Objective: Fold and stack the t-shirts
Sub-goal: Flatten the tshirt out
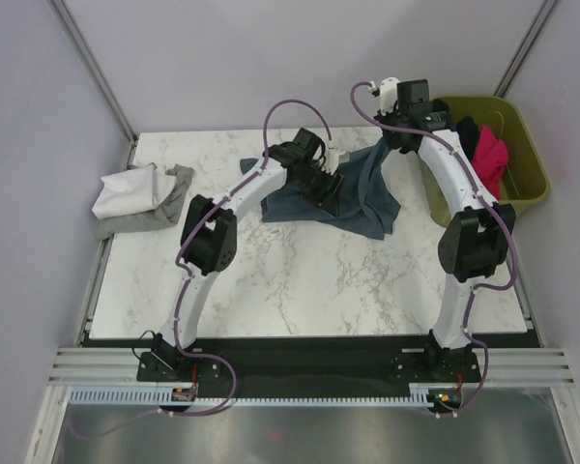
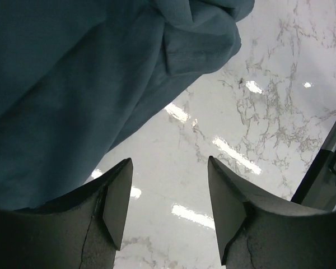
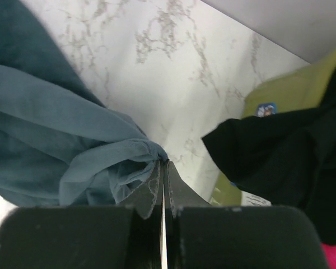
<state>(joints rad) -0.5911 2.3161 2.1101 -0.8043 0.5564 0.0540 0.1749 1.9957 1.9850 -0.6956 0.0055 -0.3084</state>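
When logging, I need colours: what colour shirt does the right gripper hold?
Slate blue-grey t-shirt; right wrist view.

bright, even light comes down from overhead; the marble tabletop [image 1: 300, 280] looks washed and pale, with only soft, faint shadows lying on it. seen from the left wrist, white streaks of glare sit on the polished stone, and the left gripper [image 2: 169, 168] is dim and slightly soft up close. from the right wrist, the blue-grey t-shirt [image 3: 56, 140] shows crisp folds, the black shirt [image 3: 280, 151] is a dark mass without detail, and the right gripper [image 3: 163, 168] blurs toward the bottom edge.
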